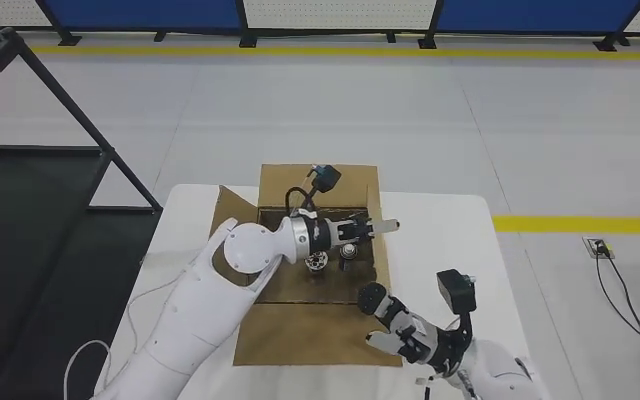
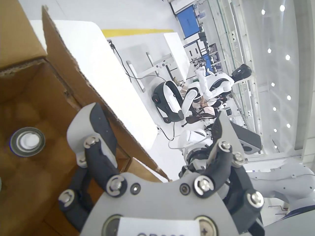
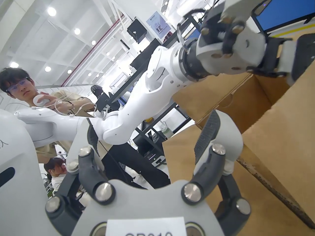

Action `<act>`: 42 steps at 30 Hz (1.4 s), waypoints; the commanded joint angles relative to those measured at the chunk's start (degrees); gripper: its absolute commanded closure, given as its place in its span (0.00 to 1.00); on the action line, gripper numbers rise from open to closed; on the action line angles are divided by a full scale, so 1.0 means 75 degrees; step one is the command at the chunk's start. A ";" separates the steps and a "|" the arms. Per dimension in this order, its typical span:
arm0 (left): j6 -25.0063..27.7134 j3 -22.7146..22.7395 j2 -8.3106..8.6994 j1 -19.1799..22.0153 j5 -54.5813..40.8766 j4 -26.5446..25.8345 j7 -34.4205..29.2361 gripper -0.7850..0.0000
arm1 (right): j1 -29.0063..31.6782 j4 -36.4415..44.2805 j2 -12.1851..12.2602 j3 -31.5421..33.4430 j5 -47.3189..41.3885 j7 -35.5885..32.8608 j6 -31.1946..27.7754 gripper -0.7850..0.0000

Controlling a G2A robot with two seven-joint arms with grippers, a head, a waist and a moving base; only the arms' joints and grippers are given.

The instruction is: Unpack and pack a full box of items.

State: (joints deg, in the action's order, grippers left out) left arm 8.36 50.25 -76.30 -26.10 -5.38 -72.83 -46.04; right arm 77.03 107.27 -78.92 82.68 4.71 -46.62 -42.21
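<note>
Cardboard box (image 1: 290, 335) lies open on the white table (image 1: 450, 240), its flaps folded out flat at the near and far ends. The left fingers (image 2: 101, 121) hang over the open top, spread wide with nothing between them. From the wrist, one finger is above the brown inside of the box and the other is out past it. The upright side flap (image 2: 73, 57) runs through the gap between them; whether either finger touches the cardboard I cannot tell. Down on the box floor, off to the side of the inner finger and well below it, stands a small round can (image 2: 27, 142) with a pale centre. From above, another small thing (image 1: 347, 252) sits just beside the can, too small to make out.

The right fingers (image 3: 216, 133) are spread open too and hold nothing. They are held high by the near corner of the box, well apart from the left fingers, with the box wall (image 3: 275, 148) rising close beside one of them. That wall stands between these fingers and the things inside.

Out beyond the left fingers' tips, past the table edge, a yellow line (image 1: 565, 223) crosses the grey floor. A black frame (image 1: 60, 110) stands behind the left arm, and blue panels (image 1: 140, 12) line the far side of the room.
</note>
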 commanded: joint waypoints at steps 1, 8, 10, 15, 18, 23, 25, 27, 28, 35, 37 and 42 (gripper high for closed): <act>-0.0007 -0.0186 -0.0090 0.0180 -0.0072 0.0172 0.0033 0.00 | 0.0058 0.0134 0.0025 -0.0055 0.0235 -0.0012 0.0061 0.00; 0.0137 -0.0638 -0.0362 0.0630 -0.0226 0.0661 0.0060 0.00 | 0.0083 0.0317 0.0026 -0.0250 0.1726 0.1040 0.0967 0.00; 0.0186 -0.0683 -0.0404 0.0693 -0.0220 0.0765 0.0048 0.00 | -0.0020 0.0228 0.0030 -0.0323 0.1854 0.1200 0.1178 0.00; 0.0262 -0.0650 -0.0459 0.0782 -0.0255 0.0950 0.0007 0.00 | -0.0189 0.0123 0.0047 -0.0253 0.2339 0.1819 0.1740 0.00; 0.0360 -0.0531 -0.0434 0.0698 -0.0208 0.0906 -0.0006 0.00 | -0.0094 0.0214 0.0079 -0.0162 0.2446 0.2026 0.1764 0.00; 0.0554 -0.0042 -0.0260 0.0304 -0.0014 0.0587 -0.0008 0.00 | 0.0180 0.0420 0.0131 0.0054 0.2594 0.2417 0.1878 0.00; 0.0600 0.0187 -0.0165 0.0057 0.0167 0.0329 0.0015 0.00 | 0.0285 0.0501 0.0150 0.0150 0.2621 0.2581 0.1937 0.00; 0.0641 0.0465 -0.0053 -0.0250 0.0334 0.0021 0.0013 0.00 | 0.0374 0.0561 0.0167 0.0253 0.2679 0.2750 0.2044 0.00; 0.0642 0.0619 0.0011 -0.0428 0.0491 -0.0150 0.0040 0.00 | 0.0403 0.0576 0.0174 0.0296 0.2739 0.2829 0.2130 0.00; 0.0649 0.1937 0.0474 -0.2131 0.1218 -0.1748 0.0085 0.00 | 0.0132 0.0278 0.0183 0.0192 0.3322 0.3165 0.3197 0.00; 0.0603 0.2290 0.0588 -0.2668 0.1494 -0.2227 0.0116 0.00 | 0.0029 0.0159 0.0187 0.0182 0.3352 0.3242 0.3369 0.00; 0.0589 0.3124 0.0807 -0.3863 0.1743 -0.3240 0.0127 0.00 | -0.0138 -0.0008 0.0208 0.0182 0.3364 0.3262 0.3647 0.00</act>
State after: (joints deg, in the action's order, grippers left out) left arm 12.68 72.51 -70.49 -53.23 7.74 -95.83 -45.09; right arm 76.13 107.30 -77.40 83.91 29.88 -22.23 -15.13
